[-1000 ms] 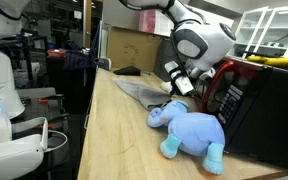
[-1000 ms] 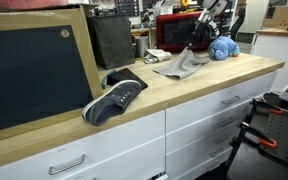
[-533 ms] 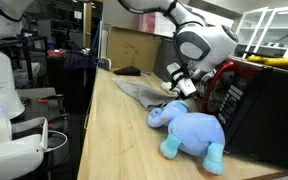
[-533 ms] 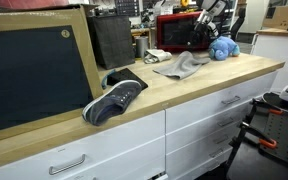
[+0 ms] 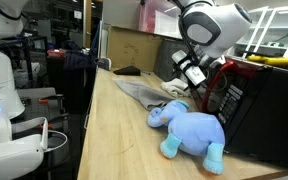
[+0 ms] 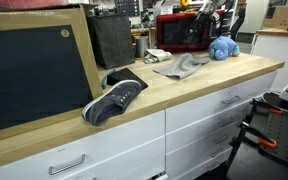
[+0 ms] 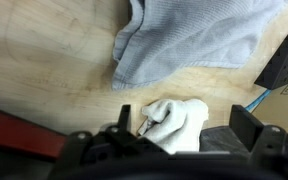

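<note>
Wooden counter (image 5: 124,135); splayed pincer (image 5: 185,79) above cloth (image 5: 139,92)

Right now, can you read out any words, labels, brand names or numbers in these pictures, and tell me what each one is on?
No text can be read in any view.
The red microwave oven: any marks on its front panel are too small and blurred to read.
The dark sneaker, the blue plush elephant, the grey cloth and the cardboard box with a dark panel show no writing.

Light wooden table (image 6: 184,92) on white drawers (image 6: 212,125); cardboard box with a dark panel (image 6: 34,65); white racking (image 5: 276,25); even indoor light.
</note>
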`<state>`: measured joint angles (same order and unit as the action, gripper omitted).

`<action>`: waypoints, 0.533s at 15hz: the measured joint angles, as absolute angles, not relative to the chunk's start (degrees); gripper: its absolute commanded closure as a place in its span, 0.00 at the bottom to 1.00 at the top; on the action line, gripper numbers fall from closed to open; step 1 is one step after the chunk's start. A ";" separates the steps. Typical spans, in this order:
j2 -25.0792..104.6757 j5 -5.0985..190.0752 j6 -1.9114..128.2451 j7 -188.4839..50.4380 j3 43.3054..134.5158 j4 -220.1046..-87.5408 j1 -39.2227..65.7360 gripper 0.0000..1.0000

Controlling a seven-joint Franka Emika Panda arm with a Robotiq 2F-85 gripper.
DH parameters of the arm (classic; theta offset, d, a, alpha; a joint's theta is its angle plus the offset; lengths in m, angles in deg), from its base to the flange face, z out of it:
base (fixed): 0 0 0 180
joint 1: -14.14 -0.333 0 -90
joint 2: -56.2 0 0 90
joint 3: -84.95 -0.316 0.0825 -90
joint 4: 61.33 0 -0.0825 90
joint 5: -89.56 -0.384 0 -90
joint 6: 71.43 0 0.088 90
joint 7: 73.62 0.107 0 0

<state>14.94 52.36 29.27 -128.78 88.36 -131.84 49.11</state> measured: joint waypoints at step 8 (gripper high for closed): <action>20.23 48.22 32.17 -133.09 87.88 -139.50 49.40 0.00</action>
